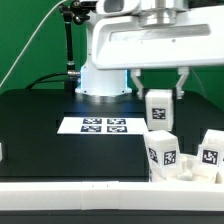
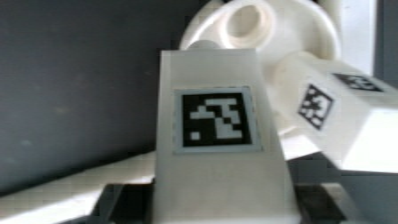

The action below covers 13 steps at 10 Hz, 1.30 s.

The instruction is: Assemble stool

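Note:
My gripper (image 1: 158, 93) hangs over the table's right side, shut on a white blocky leg (image 1: 158, 110) that points down, its square tag facing the camera. In the wrist view this held leg (image 2: 221, 120) fills the middle, with the dark pads (image 2: 125, 200) pressed against both of its sides at my gripper (image 2: 222, 202). Beyond it lies the round white seat (image 2: 249, 38) with a socket hole showing. A second leg (image 2: 338, 100) stands tilted in the seat. Two legs (image 1: 163, 152) (image 1: 209, 156) set in the seat stand below the held one in the exterior view.
The marker board (image 1: 103, 125) lies flat on the black table in front of the robot base (image 1: 100, 70). A long white border rail (image 1: 70, 200) runs along the near edge. A black stand (image 1: 70, 45) rises at the back left.

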Motion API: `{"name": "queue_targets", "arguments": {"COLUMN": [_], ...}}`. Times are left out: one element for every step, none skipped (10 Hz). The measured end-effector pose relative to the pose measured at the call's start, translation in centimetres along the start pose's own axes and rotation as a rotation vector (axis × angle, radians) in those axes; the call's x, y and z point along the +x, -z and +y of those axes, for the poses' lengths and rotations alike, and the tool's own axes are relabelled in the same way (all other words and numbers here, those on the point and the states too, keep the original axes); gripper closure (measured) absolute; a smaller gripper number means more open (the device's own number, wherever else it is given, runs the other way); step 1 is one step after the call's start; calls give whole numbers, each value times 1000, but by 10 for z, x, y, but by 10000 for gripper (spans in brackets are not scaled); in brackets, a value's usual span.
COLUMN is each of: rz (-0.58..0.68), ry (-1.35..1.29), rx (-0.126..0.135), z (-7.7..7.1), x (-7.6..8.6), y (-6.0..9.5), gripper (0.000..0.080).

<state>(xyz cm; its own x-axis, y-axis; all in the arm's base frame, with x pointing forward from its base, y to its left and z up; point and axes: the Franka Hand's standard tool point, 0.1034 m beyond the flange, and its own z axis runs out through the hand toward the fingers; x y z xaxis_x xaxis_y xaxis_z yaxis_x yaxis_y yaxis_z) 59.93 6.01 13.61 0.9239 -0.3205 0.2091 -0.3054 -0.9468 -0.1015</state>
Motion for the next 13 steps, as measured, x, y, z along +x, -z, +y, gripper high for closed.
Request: {"name": "queue_targets", "arguments": {"rz": [4,1,1,2,3,6,8,7,7,8,18,27,25], "ry": [-24,-22,-22,-11,28,63,87,81,80,82,88,92,93], "rx": [9,6,6,4,-2,-7,-9,-9,-11,-11,-11,-15,-19], "z": [0,1,1,-1,-11,-22,-30,-27,-26,-26,-26,-23,-22], "x": [2,1,1,0,-3,-5,-6,-5,-4,-5,-8,-10,-11], "y": [2,0,0,-1,-4,-6,-8,-8,-8,-9,-12,-17,-20], "gripper": [461,461,461,461,461,461,461,461,461,461,461,461,461]}}
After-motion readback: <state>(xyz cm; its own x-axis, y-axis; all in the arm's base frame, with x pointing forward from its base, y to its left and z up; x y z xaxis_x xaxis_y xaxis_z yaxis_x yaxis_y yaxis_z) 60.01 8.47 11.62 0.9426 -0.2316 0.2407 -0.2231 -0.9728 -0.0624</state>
